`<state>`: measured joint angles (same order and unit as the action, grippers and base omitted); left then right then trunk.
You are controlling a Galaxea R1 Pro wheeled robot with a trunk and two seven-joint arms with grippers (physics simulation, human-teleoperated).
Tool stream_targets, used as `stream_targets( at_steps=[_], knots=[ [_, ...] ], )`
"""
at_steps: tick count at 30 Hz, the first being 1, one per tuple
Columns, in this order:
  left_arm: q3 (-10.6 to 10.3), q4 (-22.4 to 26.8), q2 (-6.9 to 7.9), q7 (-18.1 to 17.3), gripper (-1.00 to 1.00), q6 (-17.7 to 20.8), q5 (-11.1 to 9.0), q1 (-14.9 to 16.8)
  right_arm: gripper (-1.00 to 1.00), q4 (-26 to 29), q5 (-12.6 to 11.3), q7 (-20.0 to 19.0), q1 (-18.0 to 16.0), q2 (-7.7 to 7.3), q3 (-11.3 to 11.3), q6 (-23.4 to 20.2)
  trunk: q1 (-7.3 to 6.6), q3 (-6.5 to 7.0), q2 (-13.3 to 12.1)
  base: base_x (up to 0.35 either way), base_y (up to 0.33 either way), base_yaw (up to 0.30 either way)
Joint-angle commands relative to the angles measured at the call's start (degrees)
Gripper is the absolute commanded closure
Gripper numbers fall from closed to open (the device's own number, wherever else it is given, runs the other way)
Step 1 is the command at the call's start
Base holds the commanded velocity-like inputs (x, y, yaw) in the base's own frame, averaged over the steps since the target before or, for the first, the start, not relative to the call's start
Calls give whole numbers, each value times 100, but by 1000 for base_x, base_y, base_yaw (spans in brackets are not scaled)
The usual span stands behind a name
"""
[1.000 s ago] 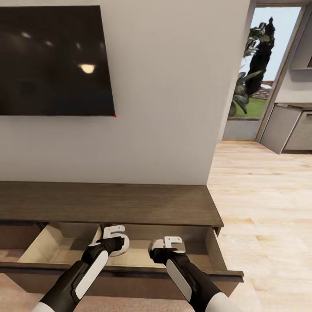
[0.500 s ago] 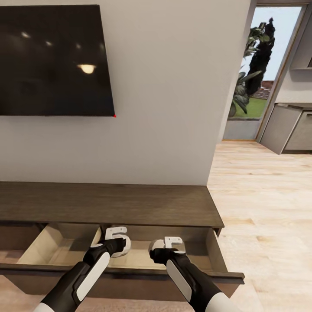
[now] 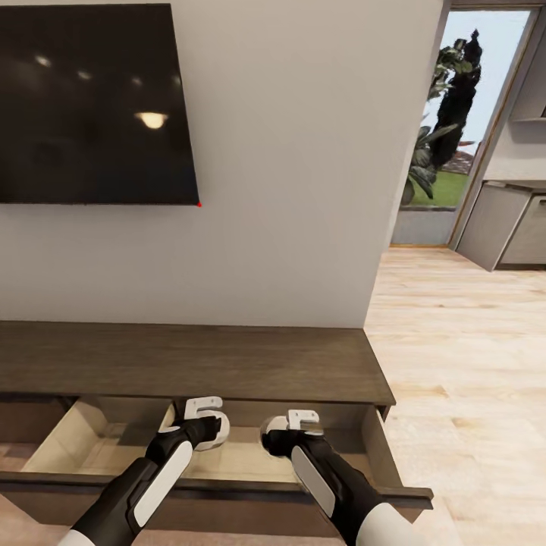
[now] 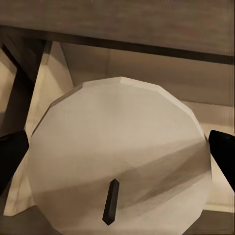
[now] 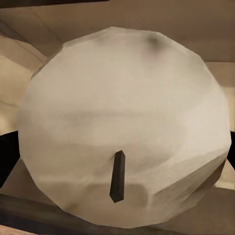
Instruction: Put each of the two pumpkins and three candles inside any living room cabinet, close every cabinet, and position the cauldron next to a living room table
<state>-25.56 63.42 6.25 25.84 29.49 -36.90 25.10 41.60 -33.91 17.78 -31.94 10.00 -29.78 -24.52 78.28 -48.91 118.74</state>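
Left hand (image 3: 199, 432): I have it clenched on a pale candle (image 4: 120, 161), over the open drawer (image 3: 98, 447).
Right hand (image 3: 294, 434): gripping the second candle (image 5: 125, 127), same drawer.
Cabinet (image 3: 189, 360): below the TV (image 3: 91, 102).

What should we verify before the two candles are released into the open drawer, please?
1. Drawer open: ok; the cabinet shows its drawer pulled out, pale interior visible.
2. Left pincer holds a candle: ok; dark fingers flank its pale body on both sides, wick visible.
3. Right pincer holds the second candle: ok; it sits between the fingers.
4. Both pincers over the drawer interior: ok in the head view, past the front panel.
5. Height above the drawer floor: cannot tell.
6. Landing spot free beneath the candles: cannot tell; the candles hide it.
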Motion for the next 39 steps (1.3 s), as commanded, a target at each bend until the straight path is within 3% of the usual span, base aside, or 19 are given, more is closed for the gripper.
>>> stream_targets(
  at_steps=[1, 5, 14, 24, 28, 36, 39],
  knots=[
    [-23, 19, 7, 53, 100, 19, -54, 7, 100, -18, -142, 69, -83, 0, -12, -111, -1, -7, 3, 2, 0, 0],
    [-33, 61, 6, 45, 100, 92, -62, 8, 100, -210, -292, 105, -351, 0, -3, -540, 21, -24, 43, 0, 0, 0],
    [-37, 72, -1, 44, 100, 454, -110, 12, 100, -329, -308, 111, -487, 0, -1, -622, 219, -186, 404, 0, 0, 0],
    [-32, 87, -1, 44, 100, 491, -107, 12, 100, -378, -272, 103, -695, 0, -8, -970, 439, -366, 805, 0, 0, 0],
    [22, 257, 6, 44, 100, 488, -104, 12, 100, -375, -267, 96, -729, 0, -10, -1180, 439, -366, 805, 0, 0, 0],
    [48, 337, 7, 51, 100, 487, -95, 10, 100, -456, -234, 69, -735, 0, -14, -1137, 439, -366, 805, 0, 0, 0],
    [43, 340, 7, 49, 100, 487, -83, 9, 100, -476, -228, 67, -735, 0, -18, -983, 505, -419, 925, 0, 0, 0]
  ],
)
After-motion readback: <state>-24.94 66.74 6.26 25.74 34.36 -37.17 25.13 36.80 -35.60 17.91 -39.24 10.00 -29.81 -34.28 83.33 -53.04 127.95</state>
